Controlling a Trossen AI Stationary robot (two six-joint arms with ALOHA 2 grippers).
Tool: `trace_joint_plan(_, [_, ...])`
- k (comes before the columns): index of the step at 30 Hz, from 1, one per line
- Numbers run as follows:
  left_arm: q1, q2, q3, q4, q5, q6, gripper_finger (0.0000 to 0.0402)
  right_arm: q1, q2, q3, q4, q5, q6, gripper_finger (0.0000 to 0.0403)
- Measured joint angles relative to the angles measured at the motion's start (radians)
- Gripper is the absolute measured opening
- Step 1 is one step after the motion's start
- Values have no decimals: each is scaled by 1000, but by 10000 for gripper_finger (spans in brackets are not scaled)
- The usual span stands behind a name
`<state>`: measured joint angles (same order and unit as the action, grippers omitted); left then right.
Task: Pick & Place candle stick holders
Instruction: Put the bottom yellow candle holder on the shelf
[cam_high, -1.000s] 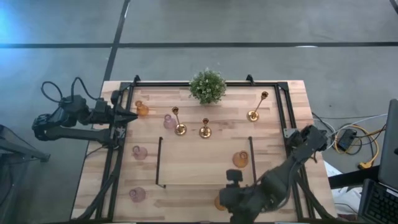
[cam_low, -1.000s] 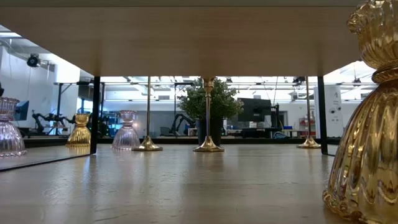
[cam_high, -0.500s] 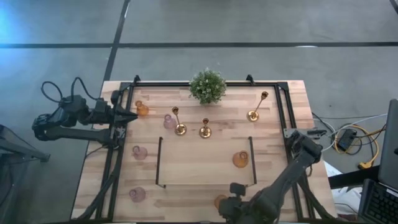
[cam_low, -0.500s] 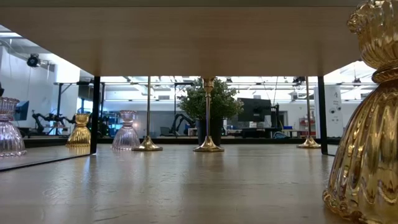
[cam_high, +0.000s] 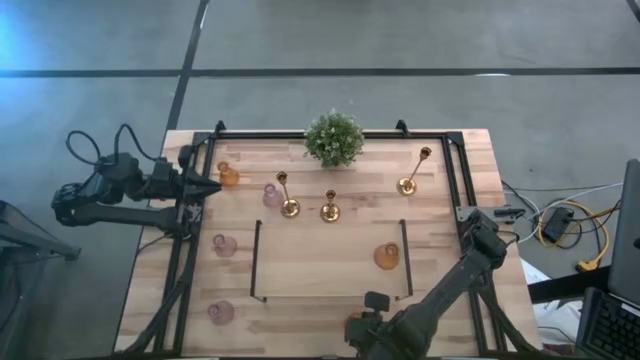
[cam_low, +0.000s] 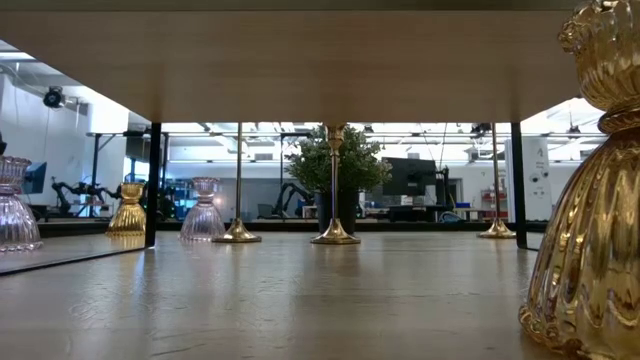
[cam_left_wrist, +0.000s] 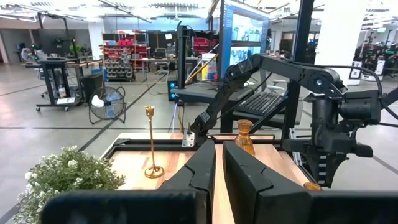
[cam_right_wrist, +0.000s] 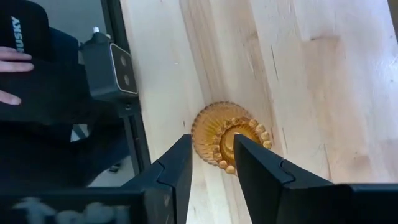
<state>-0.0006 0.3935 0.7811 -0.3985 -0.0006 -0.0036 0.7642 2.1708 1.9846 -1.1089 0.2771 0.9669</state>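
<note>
Three gold candlesticks (cam_high: 288, 205) (cam_high: 330, 210) (cam_high: 410, 183) stand on their round bases at the far middle of the table. Pink cups (cam_high: 272, 195) (cam_high: 224, 245) (cam_high: 221, 312) and amber cups (cam_high: 229, 176) (cam_high: 387, 256) stand about. My right gripper (cam_right_wrist: 211, 155) is open above a third amber cup (cam_right_wrist: 224, 134) at the near edge. Its fingers point down over the cup, and no finger shows beside the cup in the low view (cam_low: 590, 200). The arm hides that cup in the high view. My left gripper (cam_high: 212, 186) waits shut at the table's left edge.
A bushy green plant (cam_high: 334, 138) stands at the far middle. A raised wooden shelf with black side frames stands at the table's middle. A black frame (cam_high: 452, 170) runs round the table. A small camera (cam_right_wrist: 109, 68) sits at the near edge, with a person's hand (cam_right_wrist: 12, 62) beyond it.
My right gripper has gone down toward the table. It now covers the amber cup that showed beside it in the high view a second ago. No thing on the table has moved.
</note>
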Motion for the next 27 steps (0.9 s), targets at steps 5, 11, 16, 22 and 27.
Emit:
trace_joint_plan(5, [0, 0, 0, 0, 0, 0, 37, -5, 2, -6, -2, -28, 22, 118])
trace_joint_plan(11, [0, 0, 0, 0, 0, 0, 37, -7, 16, -8, -1, -48, 24, 112])
trace_joint_plan(16, [0, 0, 0, 0, 0, 0, 37, -9, 36, -9, 0, -51, 25, 107])
trace_joint_plan(22, [0, 0, 0, 0, 0, 0, 37, -14, 61, -9, -11, -50, 18, 95])
trace_joint_plan(27, [0, 0, 0, 0, 0, 0, 37, -21, 63, -8, -17, -72, 16, 50])
